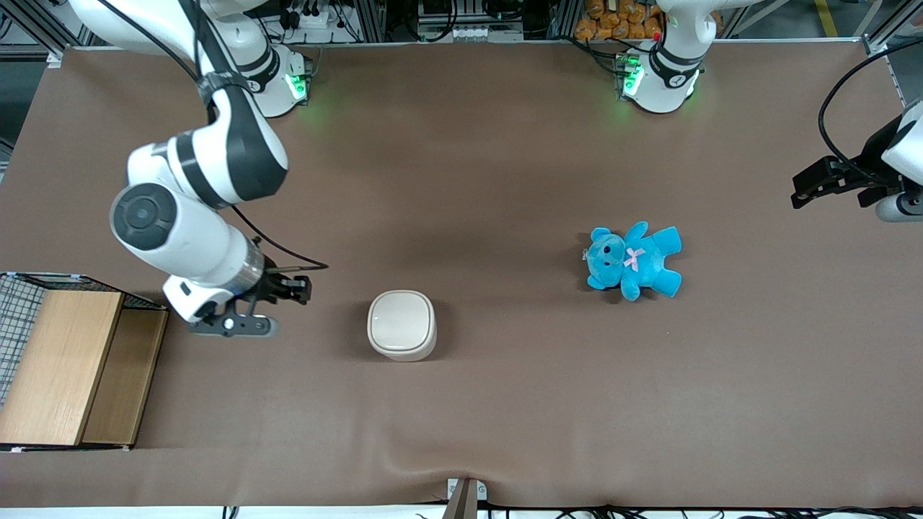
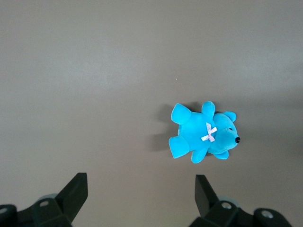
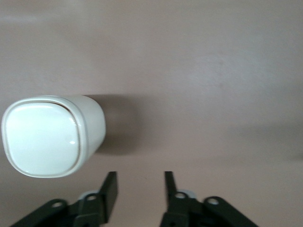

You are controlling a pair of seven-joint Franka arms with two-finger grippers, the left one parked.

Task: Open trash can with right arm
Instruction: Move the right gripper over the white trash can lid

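The trash can (image 1: 402, 324) is a small cream-white bin standing upright on the brown table, its smooth lid shut flat. The right wrist view shows the trash can (image 3: 47, 136) from above, with a thin tan seam around the lid. My right arm (image 1: 180, 223) reaches over the table from the working arm's end. Its gripper (image 1: 303, 288) hangs beside the bin, a short gap away and not touching it. That gripper (image 3: 140, 176) is open, with only bare tabletop between its black fingers (image 3: 110, 187).
A wooden box with wire mesh (image 1: 65, 367) sits at the table edge at the working arm's end, close under the arm. A blue teddy bear (image 1: 633, 261) lies toward the parked arm's end; the left wrist view shows the teddy (image 2: 203, 135) too.
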